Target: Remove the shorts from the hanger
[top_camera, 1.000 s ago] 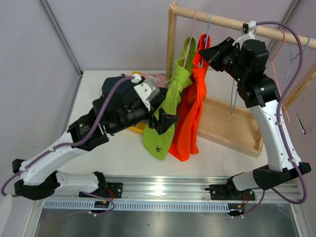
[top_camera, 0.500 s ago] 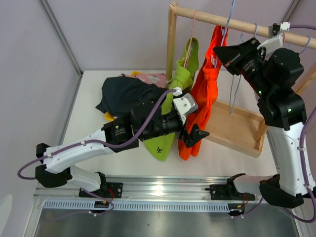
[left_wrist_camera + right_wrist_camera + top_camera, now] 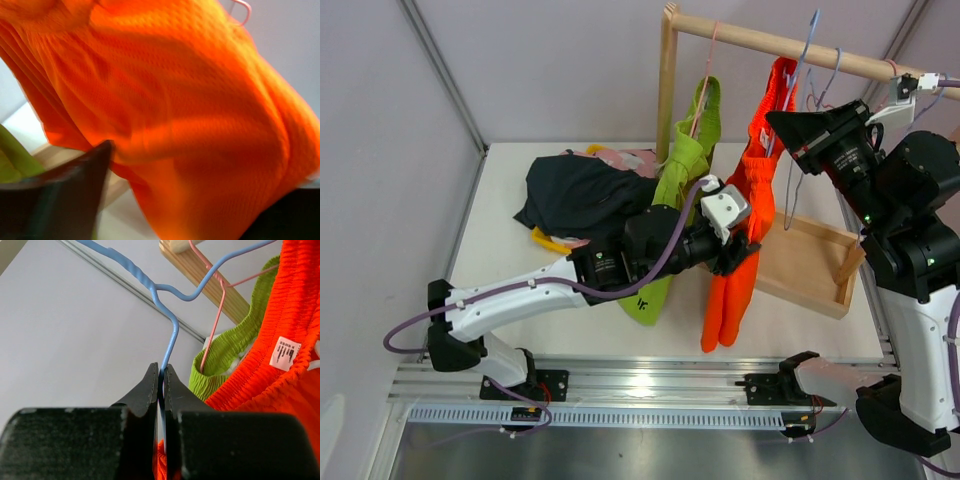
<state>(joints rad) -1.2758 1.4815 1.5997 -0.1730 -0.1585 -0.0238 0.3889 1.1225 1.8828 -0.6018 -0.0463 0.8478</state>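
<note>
The bright orange shorts point(image 3: 725, 300) hang from a blue hanger point(image 3: 807, 50) that my right gripper point(image 3: 782, 125) holds up just below the wooden rail point(image 3: 760, 40). In the right wrist view the right gripper point(image 3: 161, 371) is shut on the blue hanger point(image 3: 170, 325), with the orange waistband point(image 3: 295, 315) beside it. My left gripper point(image 3: 745, 245) is at the middle of the orange shorts. In the left wrist view orange fabric point(image 3: 190, 100) fills the gap of the left gripper point(image 3: 200, 167), and a dark finger point(image 3: 75, 195) presses into a fold. The lime green shorts point(image 3: 685, 165) hang on a pink hanger point(image 3: 215, 325).
A heap of black shorts point(image 3: 575, 190) lies at the back left of the table, with pink fabric point(image 3: 625, 157) behind it and the rim of a yellow tray point(image 3: 550, 242) at its front. The rack's wooden base tray point(image 3: 800, 265) sits right of centre. More hangers point(image 3: 835, 65) hang on the rail.
My right gripper has carried the blue hanger and the orange shorts right and upward. My left arm has swung right from the green shorts to the orange shorts and is closing on the fabric.
</note>
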